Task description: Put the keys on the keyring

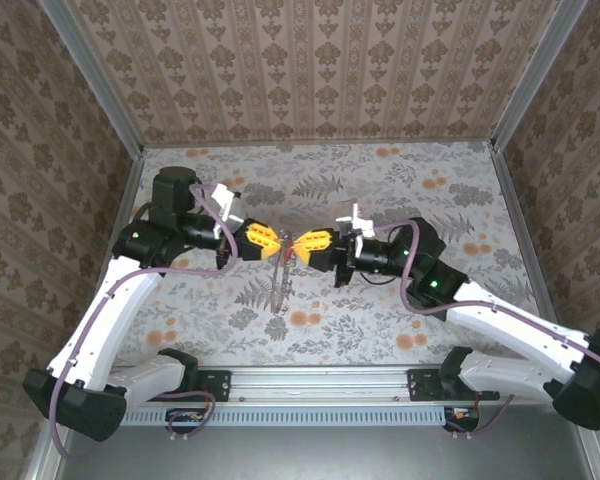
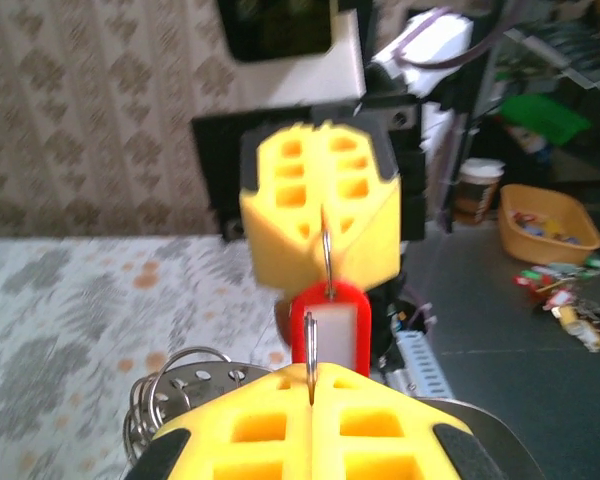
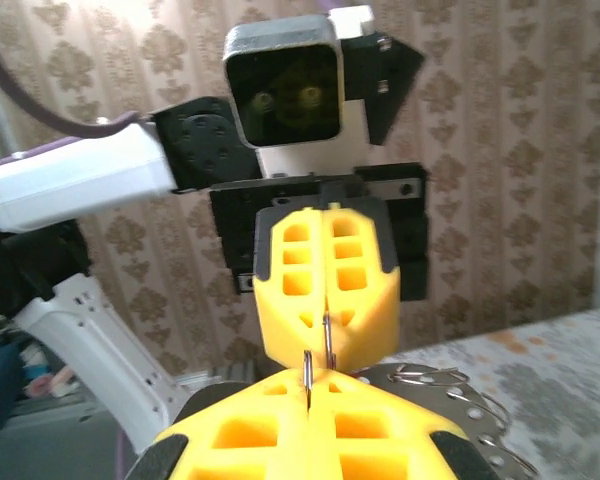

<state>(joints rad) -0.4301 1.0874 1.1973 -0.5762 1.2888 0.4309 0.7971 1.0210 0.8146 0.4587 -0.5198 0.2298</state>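
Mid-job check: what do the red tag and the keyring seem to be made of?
The tag looks like smooth red plastic, moulded, with a pale label window. The keyring looks like thin metal wire, dull grey, bent into a round loop and held between the left end effector and right end effector, both shut on it.

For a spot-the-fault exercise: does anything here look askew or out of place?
Nothing spilled or damaged. One oddity: the keyring hangs edge-on in mid-air, pinched by both the left gripper and right gripper fingertip to fingertip, with the red tag between them.
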